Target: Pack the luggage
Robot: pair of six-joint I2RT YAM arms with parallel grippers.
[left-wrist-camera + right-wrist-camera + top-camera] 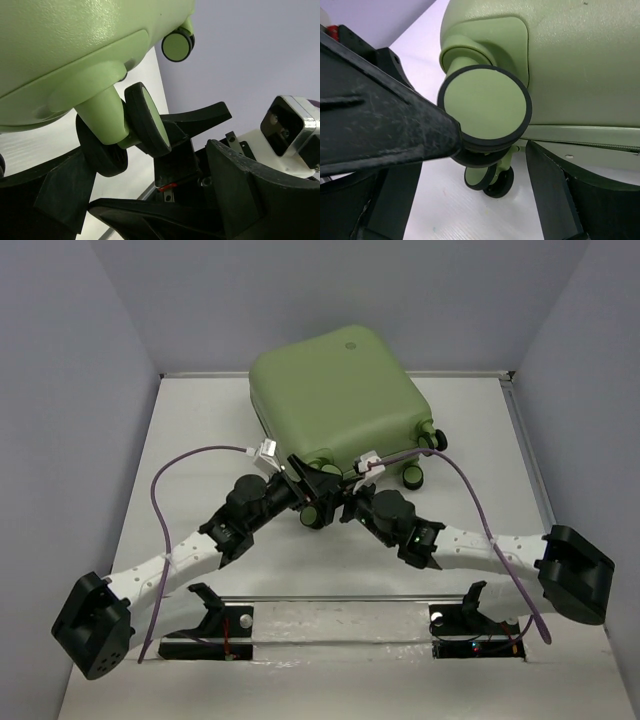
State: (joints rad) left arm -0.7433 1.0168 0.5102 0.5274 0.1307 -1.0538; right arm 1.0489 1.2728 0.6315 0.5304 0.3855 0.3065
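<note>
Both arms extend from the near edge of the worktop (190, 430) and converge at the wheeled end of the luggage (335, 400). Left gripper (312, 485): fingers spread apart on either side of a twin wheel (147, 120), not clamped. Right gripper (348, 502): fingers likewise spread, one finger (385, 125) against a green-faced wheel (485, 102), the other clear of it. Luggage: closed, lying shell-up at the centre of the far edge, wheels toward the near-right.
</note>
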